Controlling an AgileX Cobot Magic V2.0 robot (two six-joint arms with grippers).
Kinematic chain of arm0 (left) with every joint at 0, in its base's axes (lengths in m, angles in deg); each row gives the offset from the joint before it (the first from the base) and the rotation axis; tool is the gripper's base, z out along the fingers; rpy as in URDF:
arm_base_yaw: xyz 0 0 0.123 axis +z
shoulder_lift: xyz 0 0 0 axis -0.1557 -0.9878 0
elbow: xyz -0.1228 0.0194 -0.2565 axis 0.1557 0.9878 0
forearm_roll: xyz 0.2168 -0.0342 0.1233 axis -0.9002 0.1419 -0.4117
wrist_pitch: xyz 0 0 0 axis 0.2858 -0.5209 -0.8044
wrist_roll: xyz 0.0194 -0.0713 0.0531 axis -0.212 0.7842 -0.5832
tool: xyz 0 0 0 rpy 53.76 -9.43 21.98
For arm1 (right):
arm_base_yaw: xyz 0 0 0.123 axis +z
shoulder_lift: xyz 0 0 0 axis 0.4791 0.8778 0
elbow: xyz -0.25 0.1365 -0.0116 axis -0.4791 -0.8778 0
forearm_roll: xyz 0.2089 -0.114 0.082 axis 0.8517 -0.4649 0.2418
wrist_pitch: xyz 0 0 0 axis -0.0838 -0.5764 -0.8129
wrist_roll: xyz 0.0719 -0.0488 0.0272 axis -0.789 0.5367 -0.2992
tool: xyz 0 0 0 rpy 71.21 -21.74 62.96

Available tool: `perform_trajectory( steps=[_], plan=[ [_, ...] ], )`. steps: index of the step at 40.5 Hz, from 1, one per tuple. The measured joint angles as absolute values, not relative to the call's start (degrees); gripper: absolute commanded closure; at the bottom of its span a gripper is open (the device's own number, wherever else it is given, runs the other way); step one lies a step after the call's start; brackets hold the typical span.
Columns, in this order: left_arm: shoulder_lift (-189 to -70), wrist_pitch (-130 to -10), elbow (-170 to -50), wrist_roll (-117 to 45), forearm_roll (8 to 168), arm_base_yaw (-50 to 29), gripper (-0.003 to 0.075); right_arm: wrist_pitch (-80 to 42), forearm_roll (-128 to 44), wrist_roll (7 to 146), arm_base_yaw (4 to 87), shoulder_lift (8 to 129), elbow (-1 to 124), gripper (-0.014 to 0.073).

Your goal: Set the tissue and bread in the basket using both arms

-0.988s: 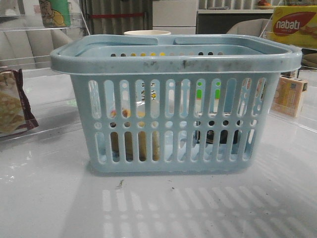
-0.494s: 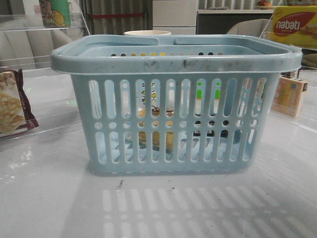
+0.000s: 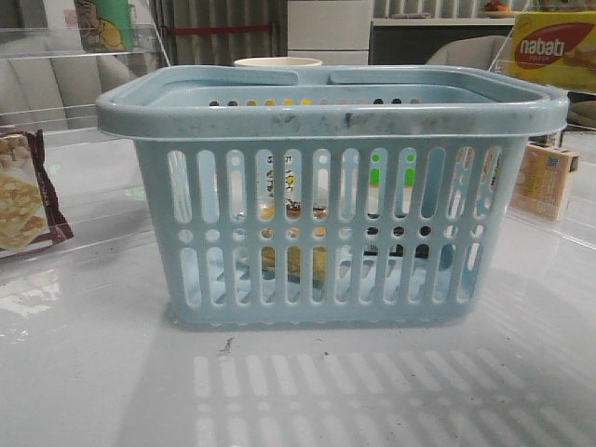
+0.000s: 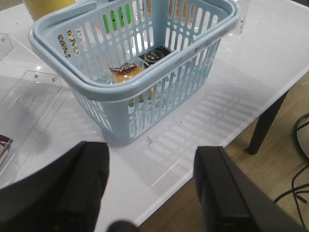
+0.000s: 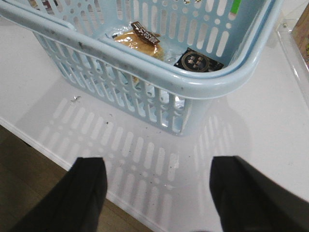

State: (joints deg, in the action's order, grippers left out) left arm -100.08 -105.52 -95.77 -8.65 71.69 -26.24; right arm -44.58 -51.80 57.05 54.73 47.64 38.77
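- Left gripper [image 4: 152, 186]: fingers [image 4: 82, 183] spread wide, empty, touching nothing; held off the basket's near corner, over the surface edge.
- Right gripper [image 5: 157, 195]: fingers [image 5: 91, 188] also spread wide, empty; held outside the basket's front wall.
- Bread [image 5: 139, 39]: lying on the basket floor, wrapper label up. Judged light and soft, and the plastic wrap looks slippery; if it had to be picked again, pinch across the bun's middle, gently, not the loose wrap ends.
- Tissue [image 5: 197, 60]: dark pack flat on the basket floor, just beside the bread, near a basket corner. Judged light and squashy; grip across its short sides.
- Basket [image 3: 331, 116]: upright on the white surface [image 3: 372, 391], handles folded down, rim scuffed. Stiff plastic, probably light and easy to shove.
- Both items look to be inside the basket, so the task reads as done.
- Outside the basket: cracker bag [image 3: 23, 196] to one side, nabati box [image 3: 554, 47] and tan carton [image 3: 545, 177] to the other.
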Motion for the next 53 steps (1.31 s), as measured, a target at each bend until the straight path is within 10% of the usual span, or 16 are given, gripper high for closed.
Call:
perform_trajectory(
  steps=[12, 25, 53],
  plan=[
    [-92.55, -104.68, -88.1, -8.0, 71.69, -26.24, 0.03, -44.79, -51.8, 58.71, 54.73, 47.64, 38.77, 0.0074],
    [-92.55, -102.89, -87.31, -7.69, 68.87, -26.24, 0.0614, -45.14, -51.8, 59.46, 54.73, 47.64, 38.77, 0.0571],
    [-91.88, -101.86, -86.88, -7.69, 68.65, -26.24, 0.0629, -45.39, -51.8, 59.7, 54.73, 47.64, 38.77, 0.0568]
  ],
)
